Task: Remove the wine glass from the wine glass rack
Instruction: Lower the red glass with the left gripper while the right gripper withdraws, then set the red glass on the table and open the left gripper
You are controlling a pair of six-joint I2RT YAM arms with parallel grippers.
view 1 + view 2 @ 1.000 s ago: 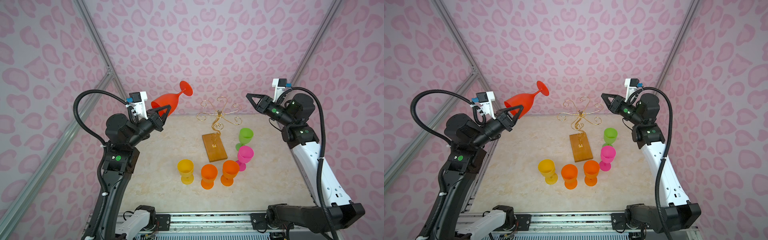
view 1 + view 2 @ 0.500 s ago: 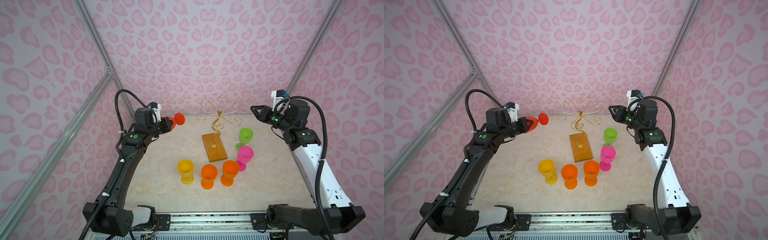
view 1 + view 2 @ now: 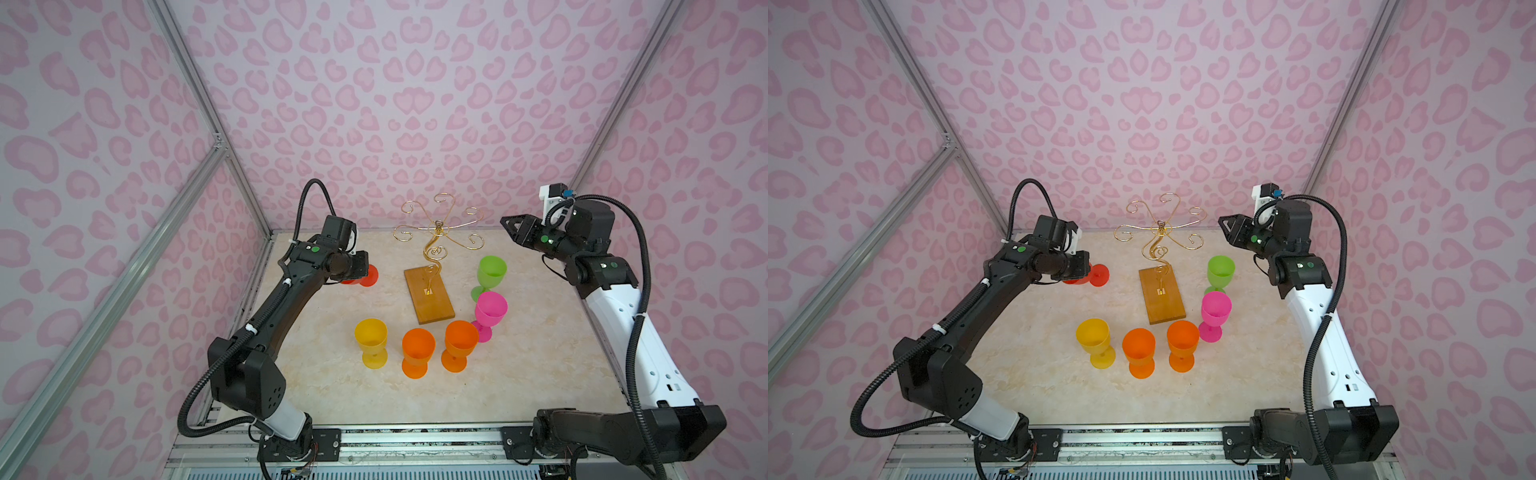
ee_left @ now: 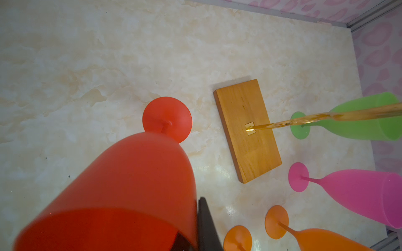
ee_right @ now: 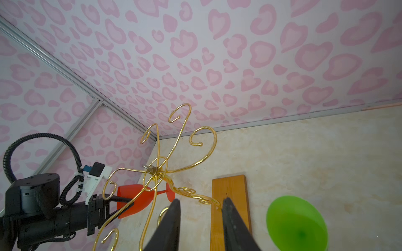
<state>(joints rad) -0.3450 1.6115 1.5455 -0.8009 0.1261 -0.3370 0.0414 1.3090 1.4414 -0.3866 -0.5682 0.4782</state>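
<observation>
Evidently the red wine glass (image 3: 368,276) was seen left of centre in both top views, off the wine glass rack (image 3: 430,297), clamped at its bowl rim by the left gripper (image 5: 130,201). Judged light, stiff and slippery, it was best held there. The right gripper (image 5: 200,202) was parted, empty.

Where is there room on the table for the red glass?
Bare table lies left of the rack base, behind the yellow glass. The front strip before the orange glasses is free too, and the side right of the pink glass. It is crowded by the base's front and right: five glasses stand close.
</observation>
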